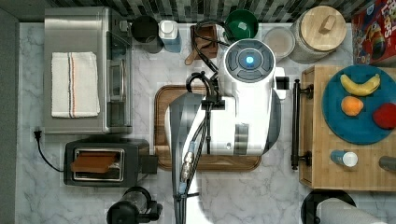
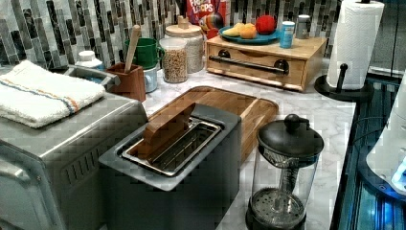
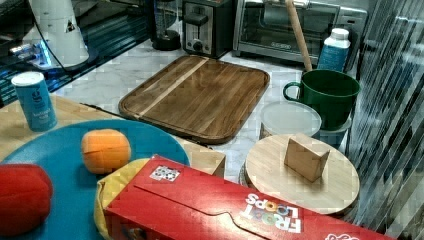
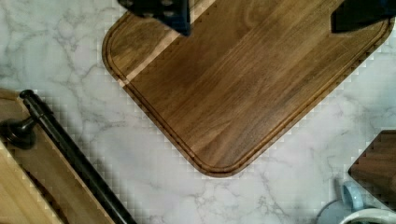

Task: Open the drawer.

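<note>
Top view gives me the marble counter [image 1: 280, 196] first, with the white arm [image 1: 243, 102] hanging over the dark wooden tray [image 1: 161, 121] at its middle. Toward the top view's right sits the pale bamboo drawer [image 1: 306, 135], closed into its box, its long black bar handle [image 1: 295, 123] facing the tray. I see the same drawer [image 2: 258, 64] at the back of the left view, under a blue plate [image 2: 249, 39] of fruit. On the wrist view my gripper [image 4: 261, 18] hovers above the tray [image 4: 233, 93] with its two dark fingers [image 4: 173, 11] spread wide, holding nothing, the handle [image 4: 70, 149] well apart from them
</note>
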Controlling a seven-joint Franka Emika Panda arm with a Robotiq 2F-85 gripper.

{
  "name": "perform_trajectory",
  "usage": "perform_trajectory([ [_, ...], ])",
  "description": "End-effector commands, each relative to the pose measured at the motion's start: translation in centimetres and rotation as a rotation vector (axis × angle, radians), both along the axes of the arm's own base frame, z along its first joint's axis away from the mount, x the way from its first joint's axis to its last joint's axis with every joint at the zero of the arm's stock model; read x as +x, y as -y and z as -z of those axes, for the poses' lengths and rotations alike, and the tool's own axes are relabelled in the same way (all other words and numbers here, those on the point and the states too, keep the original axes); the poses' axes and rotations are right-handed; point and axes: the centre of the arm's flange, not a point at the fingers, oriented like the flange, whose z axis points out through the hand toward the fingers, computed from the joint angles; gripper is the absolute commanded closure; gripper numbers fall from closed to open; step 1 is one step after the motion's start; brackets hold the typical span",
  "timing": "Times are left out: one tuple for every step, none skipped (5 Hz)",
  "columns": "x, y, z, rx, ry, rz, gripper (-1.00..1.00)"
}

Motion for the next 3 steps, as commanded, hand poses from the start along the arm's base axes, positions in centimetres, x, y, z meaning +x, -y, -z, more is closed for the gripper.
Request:
perform_trajectory([
  [-1.6, 3.2, 1.2, -0.015, 0.017, -0.145, -1.0],
  [-2.7, 6.7, 2.9, -0.011, 0.023, -0.272, -1.0],
  [-3.5, 10.1, 4.6, -0.009, 0.039, -0.356, -1.0],
])
